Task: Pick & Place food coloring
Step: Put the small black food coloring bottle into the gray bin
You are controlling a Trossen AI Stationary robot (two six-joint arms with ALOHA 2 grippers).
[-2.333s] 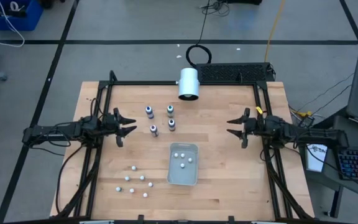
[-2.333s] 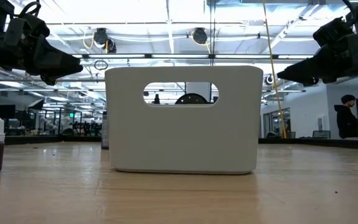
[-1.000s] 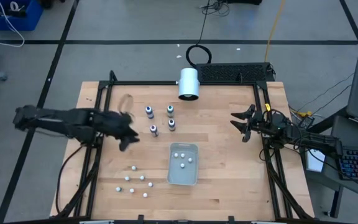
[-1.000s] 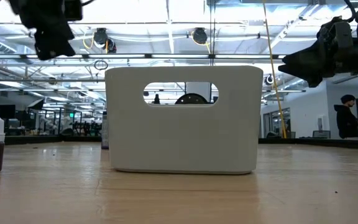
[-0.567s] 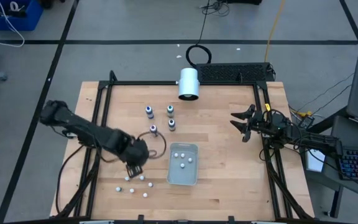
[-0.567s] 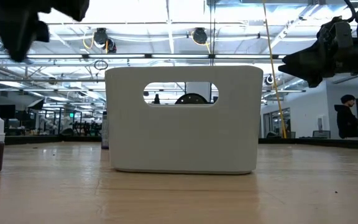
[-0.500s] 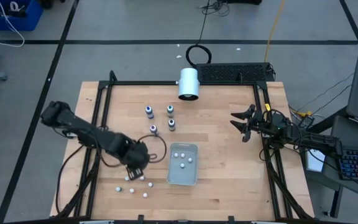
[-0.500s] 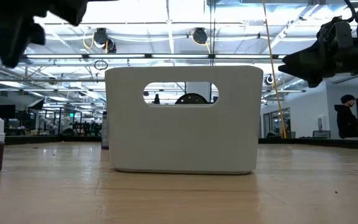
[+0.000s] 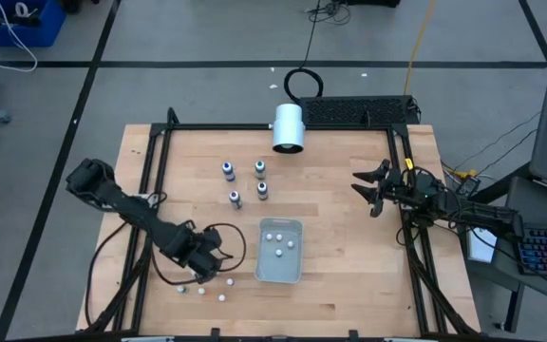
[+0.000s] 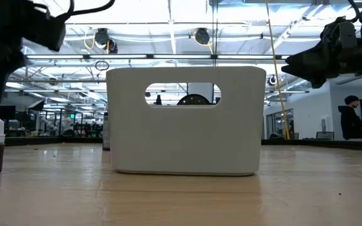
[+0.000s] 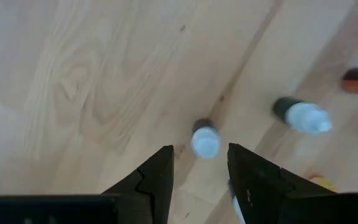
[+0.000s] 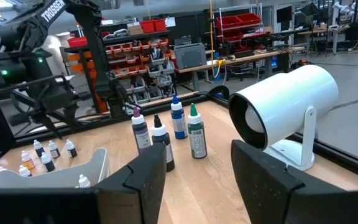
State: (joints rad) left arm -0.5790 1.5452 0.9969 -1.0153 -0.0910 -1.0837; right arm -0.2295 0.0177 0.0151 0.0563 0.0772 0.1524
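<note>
Four food coloring bottles stand upright on their bases on the wood, far-left of the white bin. In the right wrist view they show dark bodies and purple, black, blue and green tips. My left gripper is open and points down over a group of small white-capped vials left of the bin. In the left wrist view one vial stands just past the open fingers of my left gripper, untouched. My right gripper hangs open over the table's right side and also shows in its wrist view.
The white bin holds four white-capped vials and fills the middle of the low view. A large white cylinder stands at the far edge. More vials lie near the left gripper. A black frame borders the table.
My left arm has swung from beside the four bottles toward the table's near edge, tipped its gripper downward and come down over the white-capped vials left of the bin. No bottle has moved.
</note>
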